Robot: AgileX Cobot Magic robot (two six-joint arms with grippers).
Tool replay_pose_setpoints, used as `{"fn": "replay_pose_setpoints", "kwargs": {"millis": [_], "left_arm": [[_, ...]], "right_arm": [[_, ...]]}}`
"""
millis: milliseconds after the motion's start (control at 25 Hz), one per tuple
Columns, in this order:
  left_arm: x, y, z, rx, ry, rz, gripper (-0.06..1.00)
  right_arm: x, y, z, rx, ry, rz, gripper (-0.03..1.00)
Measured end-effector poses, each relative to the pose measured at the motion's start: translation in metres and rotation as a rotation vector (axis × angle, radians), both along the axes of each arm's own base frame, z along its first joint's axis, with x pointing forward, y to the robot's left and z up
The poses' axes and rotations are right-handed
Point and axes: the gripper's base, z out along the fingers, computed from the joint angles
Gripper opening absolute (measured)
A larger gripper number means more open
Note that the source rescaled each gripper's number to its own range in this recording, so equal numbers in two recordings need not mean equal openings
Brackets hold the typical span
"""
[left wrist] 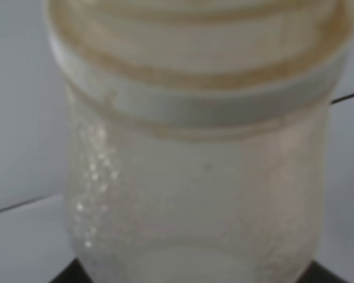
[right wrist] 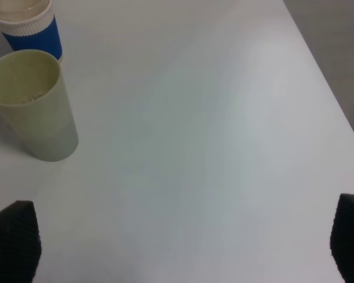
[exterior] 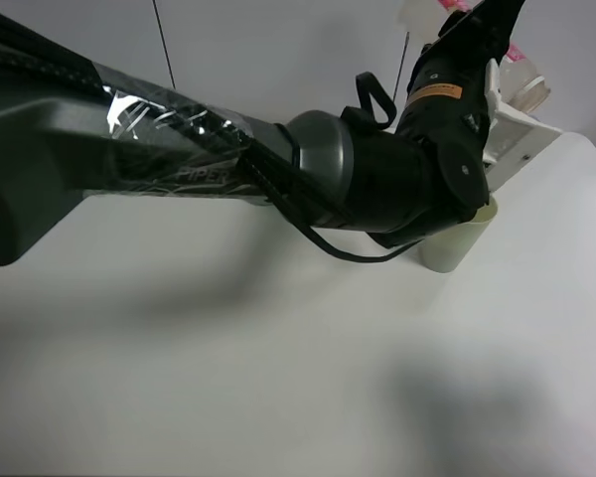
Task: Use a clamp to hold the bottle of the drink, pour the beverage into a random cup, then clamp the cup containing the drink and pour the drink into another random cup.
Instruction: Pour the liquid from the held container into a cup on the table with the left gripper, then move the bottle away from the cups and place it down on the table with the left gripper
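My left gripper (exterior: 497, 70), a bulky black clamp with a white bracket, reaches across to the far right of the exterior view and is shut on the bottle (exterior: 520, 52), held raised and tilted. Up close, the left wrist view is filled by the translucent bottle (left wrist: 194, 194), which has a brown tint on its neck threads. No pouring stream shows. The pale yellow-green cup (exterior: 459, 238) stands upright just below the wrist. In the right wrist view that cup (right wrist: 32, 106) stands beside the blue-banded clear cup (right wrist: 30, 28). My right gripper (right wrist: 180, 247) is open, away from both cups.
The left arm's thick black forearm (exterior: 179, 159) spans the exterior view from the left edge to the cups. The white table (exterior: 278, 378) stretches below it, and its edge (right wrist: 324, 76) runs along one side of the right wrist view.
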Motion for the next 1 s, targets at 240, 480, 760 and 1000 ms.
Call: {"fn": "replay_pose_setpoints", "kwargs": {"millis": [240, 480, 760, 1000], "left_arm": [[0.004, 0.010, 0.009, -0.240, 0.132, 0.037, 0.06], [0.016, 0.026, 0.019, -0.395, 0.190, 0.080, 0.06], [0.013, 0.051, 0.032, -0.716, 0.416, -0.032, 0.06], [0.012, 0.090, 0.036, -0.963, 0.552, -0.086, 0.06]], "right_arm": [[0.000, 0.000, 0.000, 0.000, 0.000, 0.000, 0.95], [0.000, 0.000, 0.000, 0.000, 0.000, 0.000, 0.95], [0.000, 0.000, 0.000, 0.000, 0.000, 0.000, 0.95], [0.000, 0.000, 0.000, 0.000, 0.000, 0.000, 0.95]]}}
